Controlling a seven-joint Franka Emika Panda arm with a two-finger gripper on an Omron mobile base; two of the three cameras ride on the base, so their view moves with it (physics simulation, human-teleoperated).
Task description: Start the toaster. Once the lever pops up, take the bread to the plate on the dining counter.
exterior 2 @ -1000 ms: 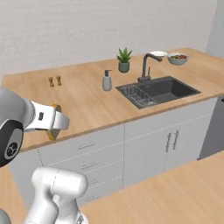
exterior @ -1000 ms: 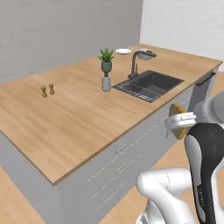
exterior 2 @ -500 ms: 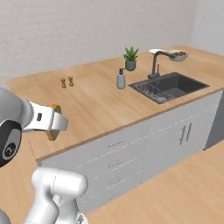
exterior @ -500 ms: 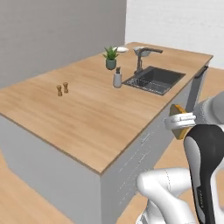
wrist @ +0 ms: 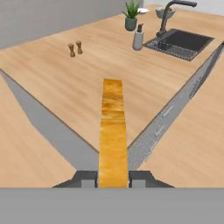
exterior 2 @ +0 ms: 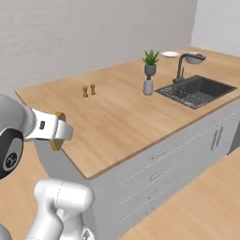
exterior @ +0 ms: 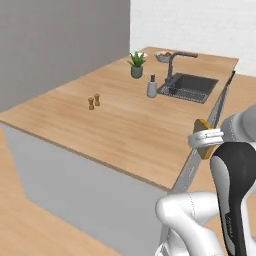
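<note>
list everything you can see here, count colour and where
bread: 1, golden-brown crust, edge-on between the fingertips
counter: 1, light wood top, grey base
sink: 1, dark, set in the counter's far end
faucet: 1, dark, behind the sink
soap bottle: 1, grey, beside the sink
potted plant: 1, green, behind the bottle
shakers: 2, brown, mid-counter
bowl: 1, pale, far end
plate: 1, white, far end
gripper: 1, dark fingertips, closed on the bread

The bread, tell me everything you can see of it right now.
The bread is one slice seen edge-on in the hand view: a narrow golden-brown crust strip, mottled orange and tan. It stands clamped between the shut gripper fingers, pointing ahead toward the wooden counter. From the base views it sticks out above and below the fingers, showing orange crust and part of its brownish face. Nothing else touches it.
</note>
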